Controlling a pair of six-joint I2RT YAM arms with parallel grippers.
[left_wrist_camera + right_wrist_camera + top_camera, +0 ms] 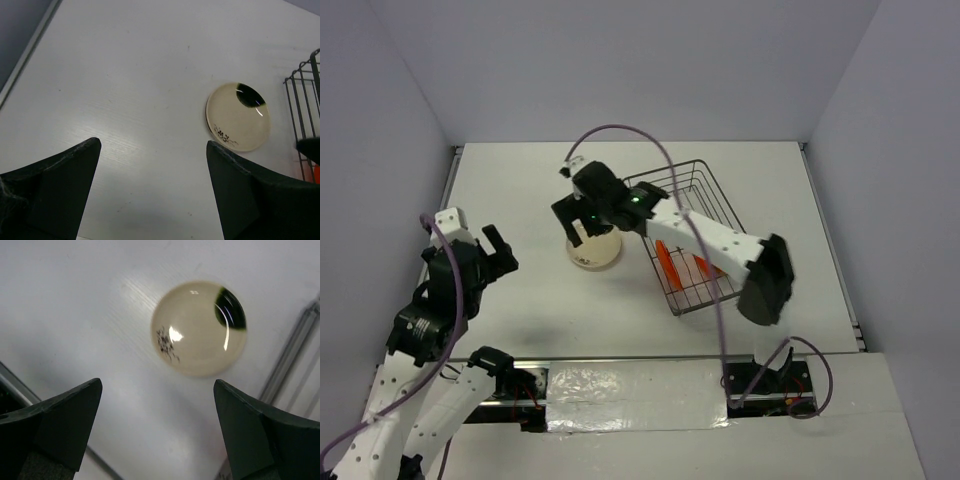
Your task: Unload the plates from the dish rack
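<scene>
Cream plate (199, 329) is seen flat on the table (520, 180) just beneath the right gripper (156, 390), whose fingers are spread apart; the left gripper (152, 145) is likewise spread, well apart from it.

Seen from above, on the left arm (425, 320): rising from the bottom left corner, folded at a black joint at mid-left, then tilted up and right to the left gripper (502, 250), aimed rightward with jaws spread. In its wrist view, dark fingers (50, 195) low in both corners, well apart. On the right arm (705, 235): up from the lower right, bent at a black elbow at right of centre, then stretched along a white link toward upper centre, ending in the right gripper (578, 228), turned downward, jaws parted. In its wrist view, fingers (55, 430) likewise wide in both lower corners.
</scene>
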